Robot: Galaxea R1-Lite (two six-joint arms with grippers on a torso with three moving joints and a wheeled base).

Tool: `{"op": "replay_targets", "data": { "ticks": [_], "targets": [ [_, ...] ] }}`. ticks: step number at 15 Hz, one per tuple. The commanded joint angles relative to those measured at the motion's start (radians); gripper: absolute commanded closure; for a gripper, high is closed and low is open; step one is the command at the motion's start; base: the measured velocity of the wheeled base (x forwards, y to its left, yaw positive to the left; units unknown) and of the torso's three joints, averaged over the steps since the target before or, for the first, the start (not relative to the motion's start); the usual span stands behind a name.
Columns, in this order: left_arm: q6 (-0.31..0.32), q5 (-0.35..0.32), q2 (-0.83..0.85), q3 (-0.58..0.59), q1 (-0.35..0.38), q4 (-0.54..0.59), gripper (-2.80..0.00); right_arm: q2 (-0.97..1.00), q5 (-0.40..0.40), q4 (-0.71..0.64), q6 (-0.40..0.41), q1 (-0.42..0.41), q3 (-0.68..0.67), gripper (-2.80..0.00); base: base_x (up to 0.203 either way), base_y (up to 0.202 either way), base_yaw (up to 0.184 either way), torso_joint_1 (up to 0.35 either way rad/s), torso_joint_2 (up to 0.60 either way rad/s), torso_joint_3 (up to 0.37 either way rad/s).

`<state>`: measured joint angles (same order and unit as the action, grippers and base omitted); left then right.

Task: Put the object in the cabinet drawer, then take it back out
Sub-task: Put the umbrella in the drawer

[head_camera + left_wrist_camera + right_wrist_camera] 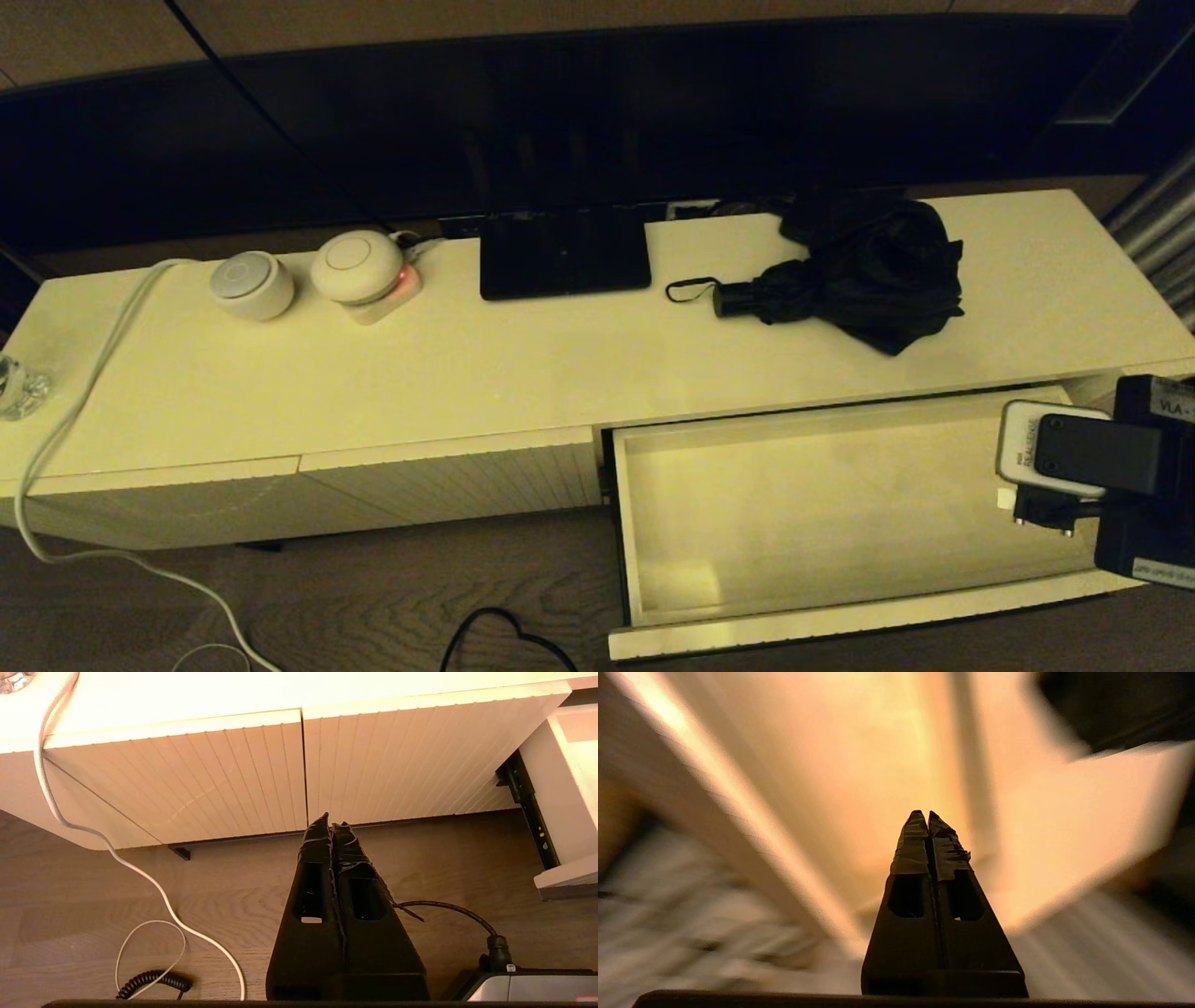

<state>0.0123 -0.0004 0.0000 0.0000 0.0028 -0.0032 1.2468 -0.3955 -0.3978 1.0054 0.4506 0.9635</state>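
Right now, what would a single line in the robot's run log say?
drawer: open, nothing inside | umbrella: on cabinet top, untouched | right pincer: shut, at drawer | left pincer: shut, low before closed fronts

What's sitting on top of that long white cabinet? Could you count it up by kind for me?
Round white gadgets: 2
Black umbrella: 1
Black screen stand: 1
Clear glass item: 1
White cable: 1
Total: 6

The right gripper point(927, 814) has its two black fingers pressed together, holding nothing, above the blurred cream inside of the open cabinet drawer point(859, 765).
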Motion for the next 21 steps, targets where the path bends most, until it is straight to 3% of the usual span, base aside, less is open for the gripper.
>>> {"op": "replay_targets", "data": {
  "ticks": [1, 11, 13, 21],
  "targets": [
    [0.0, 0.0, 0.0, 0.002, 0.0, 0.0, 0.0, 0.023, -0.024, 0.083, 0.248, -0.002, 0.019, 0.0, 0.0, 0.0, 0.0, 0.0, 0.0, 0.0],
    [0.0, 0.0, 0.0, 0.002, 0.0, 0.0, 0.0, 0.219, -0.019, 0.355, 0.39, -0.015, 0.067, 0.0, 0.0, 0.0, 0.0, 0.0, 0.0, 0.0],
    [0.0, 0.0, 0.0, 0.002, 0.0, 0.0, 0.0, 0.234, -0.022, 0.358, 0.421, -0.015, 0.086, 0.0, 0.0, 0.0, 0.0, 0.0, 0.0, 0.0],
    [0.0, 0.0, 0.0, 0.002, 0.0, 0.0, 0.0, 0.288, -0.021, 0.368, 0.422, -0.016, 0.134, 0.0, 0.0, 0.0, 0.0, 0.0, 0.0, 0.0]
  ]
}}
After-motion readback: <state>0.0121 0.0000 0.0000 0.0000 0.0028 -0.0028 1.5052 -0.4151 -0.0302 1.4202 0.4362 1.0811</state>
